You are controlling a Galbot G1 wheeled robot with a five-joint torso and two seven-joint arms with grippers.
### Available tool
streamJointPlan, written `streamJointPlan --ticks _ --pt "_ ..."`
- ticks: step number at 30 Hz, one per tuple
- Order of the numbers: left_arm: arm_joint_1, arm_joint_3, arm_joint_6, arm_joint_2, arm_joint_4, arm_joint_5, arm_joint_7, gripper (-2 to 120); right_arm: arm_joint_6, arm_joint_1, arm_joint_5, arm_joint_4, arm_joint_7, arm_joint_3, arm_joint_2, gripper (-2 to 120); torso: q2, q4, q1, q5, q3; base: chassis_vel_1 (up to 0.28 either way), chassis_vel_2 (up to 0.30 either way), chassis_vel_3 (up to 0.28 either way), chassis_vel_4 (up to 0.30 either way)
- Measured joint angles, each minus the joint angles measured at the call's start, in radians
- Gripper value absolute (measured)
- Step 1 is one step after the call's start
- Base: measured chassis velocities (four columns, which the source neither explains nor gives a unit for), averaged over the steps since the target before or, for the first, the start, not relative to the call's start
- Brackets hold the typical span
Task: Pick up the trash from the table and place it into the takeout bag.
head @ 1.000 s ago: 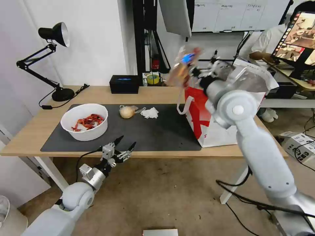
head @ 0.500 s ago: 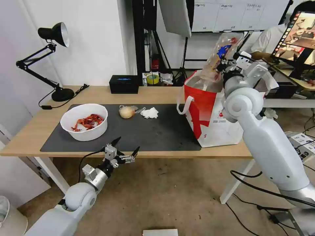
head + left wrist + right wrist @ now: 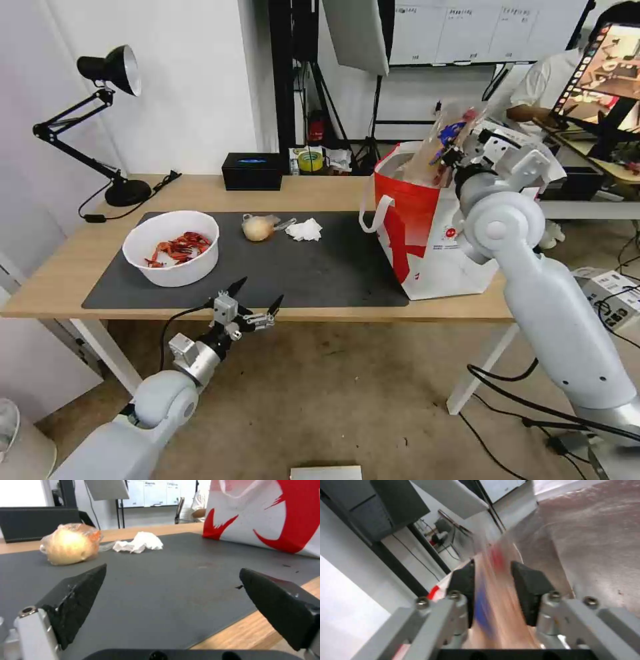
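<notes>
My right gripper (image 3: pixel 448 155) is opening on the clear plastic wrapper (image 3: pixel 445 137), which it holds upright over the open mouth of the takeout bag (image 3: pixel 427 253). The wrapper's lower end dips inside the rim. In the right wrist view the blurred wrapper (image 3: pixel 496 610) sits between the fingers (image 3: pixel 526 585), with the foil lining (image 3: pixel 593 542) beside it. The white bowl of red shells (image 3: pixel 171 248), the tan wrapped lump (image 3: pixel 258 229) and the crumpled tissue (image 3: pixel 304 230) lie on the dark mat (image 3: pixel 320 267). My left gripper (image 3: pixel 257 303) hangs open at the table's front edge, nothing between its fingers (image 3: pixel 80 592).
A black desk lamp (image 3: pixel 107 120) stands at the table's (image 3: pixel 60 280) back left. A small black box (image 3: pixel 252 171) sits at the back edge. A person (image 3: pixel 553 80) sits behind the bag. Cables trail on the floor at the right.
My right arm swung the wrapper from left of the bag to above its mouth, then lowered it toward the opening. The left gripper shifted slightly right and stays open.
</notes>
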Motion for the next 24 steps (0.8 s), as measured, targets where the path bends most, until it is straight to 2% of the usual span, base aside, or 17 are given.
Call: streamJointPlan --ticks 2,3,6,7,9,13,15,17,18,20,23,24 --pt "-0.006 0.005 0.0 0.0 0.002 0.001 -0.003 100 -0.003 -0.003 0.0 0.0 -0.001 0.001 -0.003 38 0.0 -0.0001 0.0 0.0 0.0 0.0 0.0 0.0 0.0" --pt "-0.006 0.005 0.0 0.0 0.002 0.001 -0.003 100 -0.003 -0.003 0.0 0.0 -0.001 0.001 -0.003 38 0.0 -0.0001 0.0 0.0 0.0 0.0 0.0 0.0 0.0" --pt "-0.011 0.009 0.001 0.0 0.008 0.001 -0.008 100 -0.004 -0.004 0.0 0.003 -0.001 0.001 -0.007 55 0.0 0.0 0.0 0.0 0.0 0.0 0.0 0.0 0.0" --pt "-0.011 0.009 0.001 0.0 0.008 0.001 -0.008 100 -0.004 -0.004 0.0 0.003 -0.001 0.001 -0.007 55 0.0 0.0 0.0 0.0 0.0 0.0 0.0 0.0 0.0" --pt "-0.011 0.01 0.002 0.001 0.01 0.001 -0.009 100 -0.006 -0.003 0.005 0.009 -0.014 0.001 -0.015 65 0.0 0.0 0.0 0.0 0.0 0.0 0.0 0.0 0.0" --pt "-0.012 0.006 0.002 0.005 0.01 -0.004 -0.009 100 -0.006 0.01 0.017 0.015 -0.041 -0.002 -0.027 75 0.0 -0.0001 0.0 -0.0001 0.0 0.0 0.0 0.0 0.0" --pt "-0.013 0.001 0.003 0.01 0.009 -0.009 -0.009 100 -0.004 0.026 0.004 0.029 -0.077 -0.022 -0.039 87 0.0 -0.0001 0.0 0.0 0.0 0.0 0.0 0.0 0.0" --pt "-0.013 0.0 0.003 0.011 0.009 -0.009 -0.009 100 -0.004 0.027 0.002 0.03 -0.08 -0.025 -0.041 89 0.0 0.0 0.0 -0.0001 0.0 0.0 0.0 0.0 0.0" --pt "-0.013 -0.006 0.003 0.015 0.009 -0.009 -0.008 100 -0.005 0.034 -0.034 0.051 -0.131 -0.055 -0.056 96 0.0 0.0 0.0 -0.0001 0.0 0.0 0.0 0.0 0.0" --pt "-0.011 -0.01 0.003 0.016 0.009 -0.009 -0.008 100 -0.006 0.036 -0.062 0.063 -0.165 -0.074 -0.066 98 0.0 0.0 0.0 -0.0001 0.0 0.0 0.0 0.0 0.0" --pt "0.003 -0.036 0.001 0.02 0.007 -0.004 -0.008 100 -0.011 0.031 -0.202 0.116 -0.314 -0.144 -0.119 100 0.0 0.0001 0.0 -0.0003 0.0 0.0 0.0 0.0 0.0" --pt "0.003 -0.036 0.001 0.02 0.007 -0.004 -0.008 100 -0.011 0.031 -0.202 0.116 -0.314 -0.144 -0.119 100 0.0 0.0001 0.0 -0.0003 0.0 0.0 0.0 0.0 0.0"
